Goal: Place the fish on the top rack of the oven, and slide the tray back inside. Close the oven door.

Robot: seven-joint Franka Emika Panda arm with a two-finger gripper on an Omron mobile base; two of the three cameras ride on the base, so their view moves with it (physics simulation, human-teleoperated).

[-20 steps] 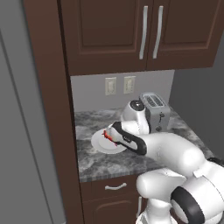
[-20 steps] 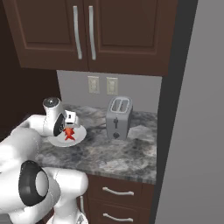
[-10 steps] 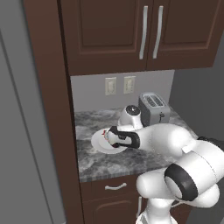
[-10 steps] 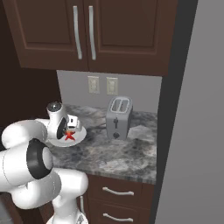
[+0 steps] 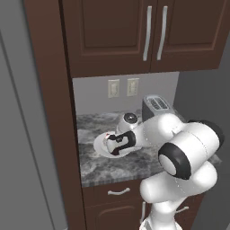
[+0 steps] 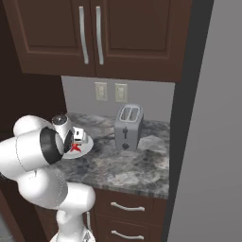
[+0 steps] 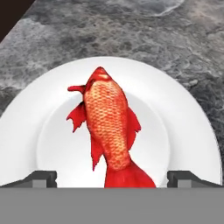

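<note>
On the counter: white plate (image 7: 183,127) on grey marble (image 6: 137,165), toaster (image 6: 127,126) nearby
Fish (image 7: 108,131): lies on the plate — tail toward the gripper
Gripper (image 7: 112,178): fingers spread apart, straddling the tail — not gripping

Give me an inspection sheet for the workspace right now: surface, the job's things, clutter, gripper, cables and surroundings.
Surface: grey marbled counter, under dark wood cabinets.
Job's things: red-orange fish lies on a round white plate near the counter's left end; oven, rack and door nothing seen.
Clutter: silver toaster stands right of the plate, apart from it.
Gripper: gripper open, just above the plate, one fingertip on each side of the fish's tail, holding nothing.
Cables: nothing seen.
Surroundings: two wall outlets behind the counter, upper cabinet doors shut, drawers below shut.
</note>
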